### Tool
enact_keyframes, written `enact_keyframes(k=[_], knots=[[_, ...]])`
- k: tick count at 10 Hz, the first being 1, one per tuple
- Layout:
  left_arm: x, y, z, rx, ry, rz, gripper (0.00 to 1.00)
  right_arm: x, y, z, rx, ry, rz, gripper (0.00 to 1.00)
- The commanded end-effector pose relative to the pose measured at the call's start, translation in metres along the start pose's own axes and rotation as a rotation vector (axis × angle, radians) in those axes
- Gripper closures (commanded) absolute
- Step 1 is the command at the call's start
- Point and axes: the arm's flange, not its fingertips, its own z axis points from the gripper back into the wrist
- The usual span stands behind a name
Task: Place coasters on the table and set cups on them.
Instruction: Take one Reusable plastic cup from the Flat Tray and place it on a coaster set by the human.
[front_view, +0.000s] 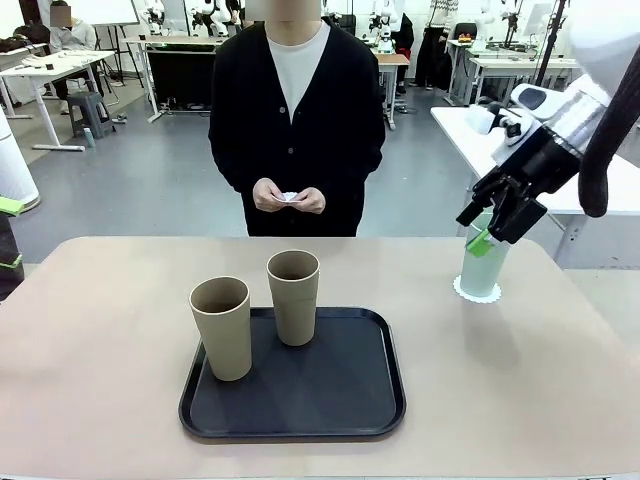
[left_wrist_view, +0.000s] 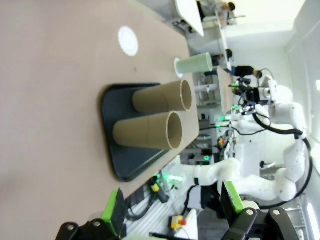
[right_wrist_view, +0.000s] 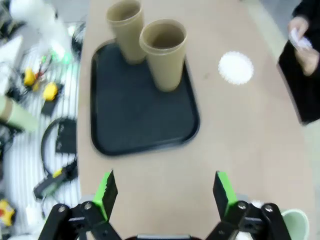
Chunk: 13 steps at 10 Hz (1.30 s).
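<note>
Right gripper (right_wrist_view: 164, 189) is wide open and holds nothing; we see bare table (right_wrist_view: 250, 150) between its green pads. In the front view it hangs just over the rim of the mint cup (front_view: 482, 268), arm coming down at a slant from the upper right; we cannot tell whether it touches the cup. The mint cup stands upright on a coaster (front_view: 462, 291) near the table's far right edge. Left gripper (left_wrist_view: 172, 207) is also wide open and empty, off the table edge. Two tan cups (front_view: 222, 325) stand upright on the black tray (front_view: 340, 390). A second coaster (right_wrist_view: 236, 67) lies bare beyond the tray. The person's hands (front_view: 268, 195) hold a third coaster (front_view: 290, 197).
</note>
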Motion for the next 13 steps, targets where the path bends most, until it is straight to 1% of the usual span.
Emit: enact_keyframes(k=[1,2,3,5,7,8,13], knots=[[0.000,-0.001,0.001,-0.011,-0.004,-0.007,0.00,-0.020,-0.021,-0.024,-0.041,-0.356,0.004,0.00],[0.000,-0.001,0.001,-0.011,-0.004,-0.007,0.00,-0.027,-0.030,-0.043,-0.044,-0.434,-0.006,0.00],[0.000,-0.001,0.001,-0.011,-0.004,-0.007,0.00,-0.035,-0.033,-0.060,-0.033,-0.453,0.022,0.00],[0.000,-0.001,0.001,-0.011,-0.004,-0.007,0.00,-0.044,-0.038,-0.095,0.005,-0.463,0.055,0.00],[0.000,-0.001,0.001,-0.011,-0.004,-0.007,0.00,-0.049,-0.040,-0.127,0.081,-0.460,0.137,0.00],[0.000,-0.001,0.001,-0.011,-0.004,-0.007,0.00,-0.050,-0.041,-0.142,0.094,-0.468,0.164,0.00],[0.000,-0.001,0.001,-0.011,-0.004,-0.007,0.00,-0.054,-0.055,-0.202,0.098,-0.516,0.145,0.00]])
